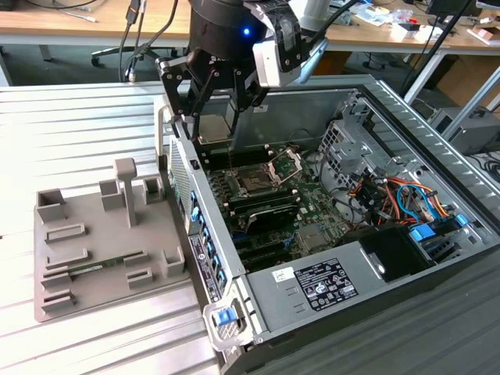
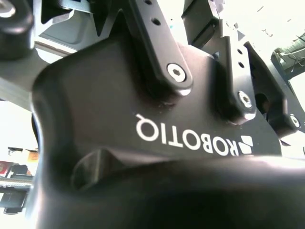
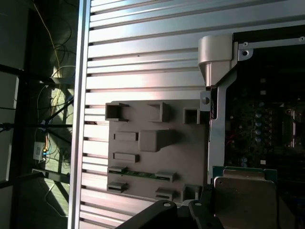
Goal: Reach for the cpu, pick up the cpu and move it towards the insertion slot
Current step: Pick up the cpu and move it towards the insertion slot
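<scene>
Starting at the exterior view's left, 1 gray tray [image 1: 94,250] with blocky holders lies flat on the ribbed metal table [image 1: 70,133]. Next, the gripper [image 1: 212,117] hangs over the open computer case [image 1: 437,156], its jaws closed on the cpu [image 1: 212,127]. The cpu looks thin, light, stiff and smooth, so holding its edges seems safest. Right of and below it sits the insertion slot [image 1: 255,182], a dark square in a shiny frame.
</scene>
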`<state>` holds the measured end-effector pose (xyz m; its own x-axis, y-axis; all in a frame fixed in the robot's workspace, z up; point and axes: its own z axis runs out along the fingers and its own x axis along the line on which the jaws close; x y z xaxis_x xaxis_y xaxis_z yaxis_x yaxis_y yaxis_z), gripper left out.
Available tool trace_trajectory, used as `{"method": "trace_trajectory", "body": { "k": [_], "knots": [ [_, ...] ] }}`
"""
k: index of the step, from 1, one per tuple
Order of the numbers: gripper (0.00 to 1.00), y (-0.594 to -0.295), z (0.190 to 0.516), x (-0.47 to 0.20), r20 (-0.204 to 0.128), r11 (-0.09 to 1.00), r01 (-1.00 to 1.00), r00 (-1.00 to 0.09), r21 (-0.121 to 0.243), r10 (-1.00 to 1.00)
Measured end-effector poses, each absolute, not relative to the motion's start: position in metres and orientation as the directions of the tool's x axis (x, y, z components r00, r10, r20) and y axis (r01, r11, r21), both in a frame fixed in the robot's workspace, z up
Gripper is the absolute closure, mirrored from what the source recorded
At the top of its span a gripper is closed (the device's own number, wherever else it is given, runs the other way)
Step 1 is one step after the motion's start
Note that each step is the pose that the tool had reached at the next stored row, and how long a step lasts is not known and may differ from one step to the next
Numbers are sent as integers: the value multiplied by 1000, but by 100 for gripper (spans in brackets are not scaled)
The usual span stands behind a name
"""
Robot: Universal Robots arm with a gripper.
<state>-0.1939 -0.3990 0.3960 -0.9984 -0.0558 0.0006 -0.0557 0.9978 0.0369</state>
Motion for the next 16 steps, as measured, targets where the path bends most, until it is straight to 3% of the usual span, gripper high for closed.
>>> {"method": "trace_trajectory", "body": {
  "k": [16],
  "knots": [
    [45,-399,396,-183,1,998,-56,-998,37,-56]
  ]
}}
